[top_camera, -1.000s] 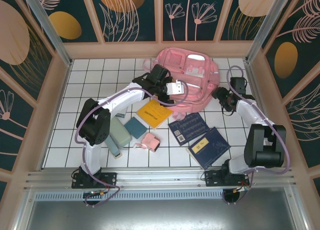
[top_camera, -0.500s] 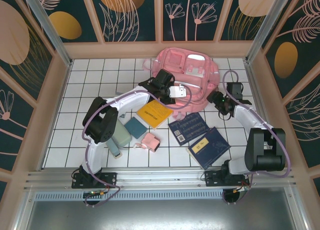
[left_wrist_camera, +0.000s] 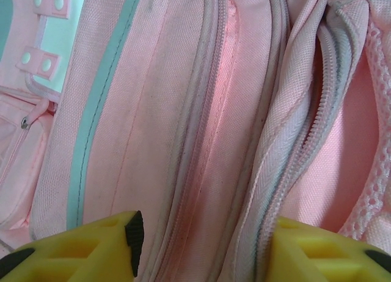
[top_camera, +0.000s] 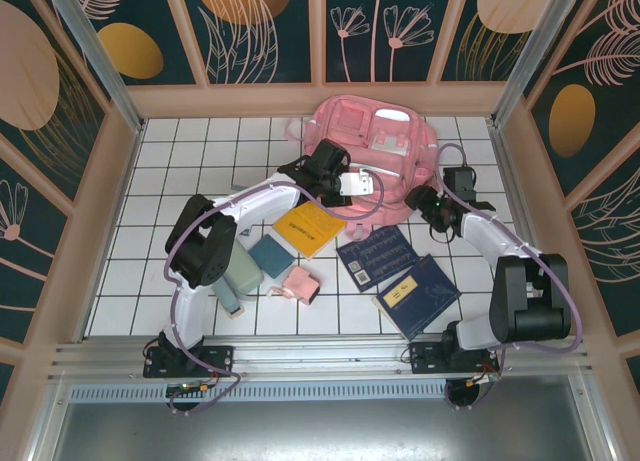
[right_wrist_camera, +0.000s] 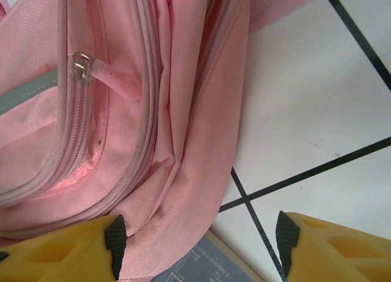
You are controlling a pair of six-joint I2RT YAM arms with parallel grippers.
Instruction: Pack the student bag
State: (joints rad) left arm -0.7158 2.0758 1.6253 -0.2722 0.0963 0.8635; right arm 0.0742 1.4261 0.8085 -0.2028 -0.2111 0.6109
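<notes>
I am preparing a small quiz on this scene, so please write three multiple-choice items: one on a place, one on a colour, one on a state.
1. Where does the yellow book lie? A. on the table, just nearer than the student bag; B. inside the bag; C. on a shelf.
2. What colour are the fingers of the left gripper? A. red; B. yellow; C. white.
3. How does the right gripper stand? A. shut on a pencil; B. shut on a strap; C. open, at the bag's edge.
Answers: A, it lies flat on the tiles; B, the left wrist view shows them yellow; C, its fingers stand wide apart.
</notes>
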